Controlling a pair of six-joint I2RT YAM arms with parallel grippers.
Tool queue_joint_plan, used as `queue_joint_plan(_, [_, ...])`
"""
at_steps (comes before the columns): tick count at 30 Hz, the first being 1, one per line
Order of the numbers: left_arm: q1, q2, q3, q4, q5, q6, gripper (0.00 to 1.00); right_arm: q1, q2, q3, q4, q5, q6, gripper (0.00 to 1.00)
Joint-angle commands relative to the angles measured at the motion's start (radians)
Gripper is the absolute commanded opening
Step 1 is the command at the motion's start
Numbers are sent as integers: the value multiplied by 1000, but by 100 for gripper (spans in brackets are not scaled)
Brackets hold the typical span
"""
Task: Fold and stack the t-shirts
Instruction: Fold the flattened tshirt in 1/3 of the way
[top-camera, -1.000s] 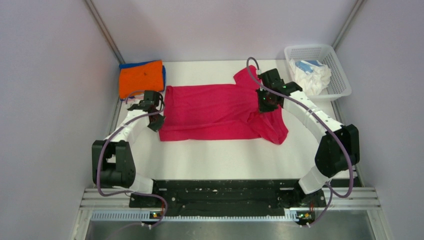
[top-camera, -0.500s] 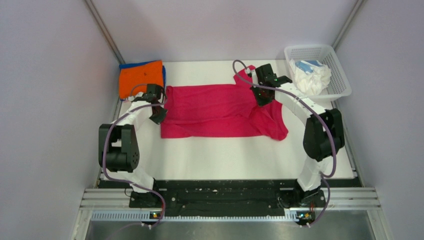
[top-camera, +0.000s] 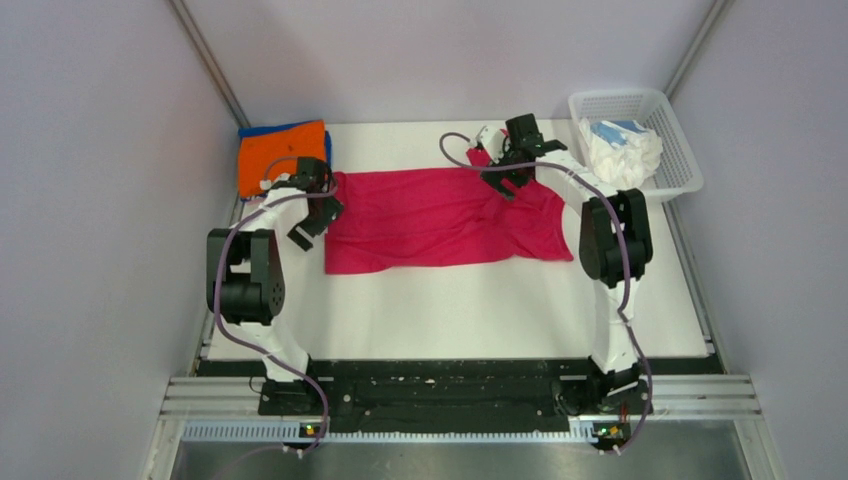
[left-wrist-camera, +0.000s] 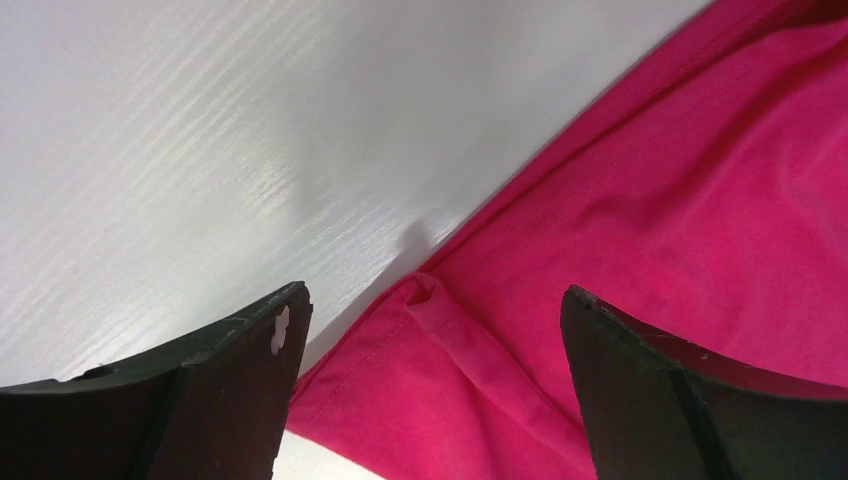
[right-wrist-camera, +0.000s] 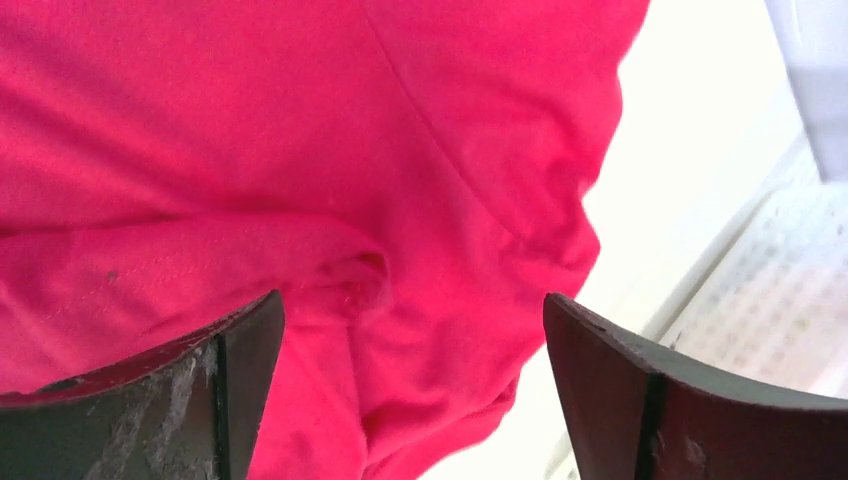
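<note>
desk (top-camera: 450, 310): white, faint wood grain.
walls (top-camera: 100, 200): pale lilac, closing three sides.
crimson-pink t-shirt (top-camera: 440, 220): spread across upper centre of desk.
orange t-shirt (top-camera: 280, 158): folded, upper left corner.
basket (top-camera: 620, 95): upper right corner.
left hand (top-camera: 318, 220): fingers apart, shirt's left edge.
right hand (top-camera: 498, 175): fingers apart, shirt's upper right.

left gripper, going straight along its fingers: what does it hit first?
Probably the crimson-pink t-shirt, at its hem edge on the white table; the open left gripper frames that edge. Depth unclear.
</note>
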Motion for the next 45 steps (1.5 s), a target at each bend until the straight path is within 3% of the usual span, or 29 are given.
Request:
queue_joint_plan(1, [6, -94, 73, -80, -22, 48, 99, -7, -213, -179, 221, -5, 196, 99])
queue_joint_plan(4, [2, -123, 61, -75, 67, 63, 99, -6, -377, -360, 355, -25, 404, 99])
queue_joint_plan(7, [-5, -148, -10, -8, 190, 66, 99, -6, -462, -480, 385, -27, 638, 99])
queue_joint_plan(10, [-24, -166, -105, 89, 273, 62, 99, -7, -482, -555, 407, -142, 844, 99])
queue_joint_plan(14, [-28, -145, -186, 177, 390, 53, 99, -7, -424, -594, 481, -291, 982, 99])
queue_joint_plan(21, [-26, -95, -226, 180, 341, 82, 99, -6, -270, -487, 469, -348, 1013, 99])
queue_joint_plan(32, [-26, -57, -214, 134, 254, 106, 99, -4, -56, -286, 584, -364, 1063, 99])
queue_joint_plan(38, [-26, -51, -213, 126, 245, 110, 99, 2, 28, -97, 544, -262, 1079, 99])
queue_joint_plan(41, [-26, -57, -207, 113, 242, 110, 99, 2, 16, -45, 449, -210, 1044, 99])
queue_joint_plan(45, [-26, -80, -216, 112, 230, 115, 99, 0, -150, -179, 361, -110, 996, 99])
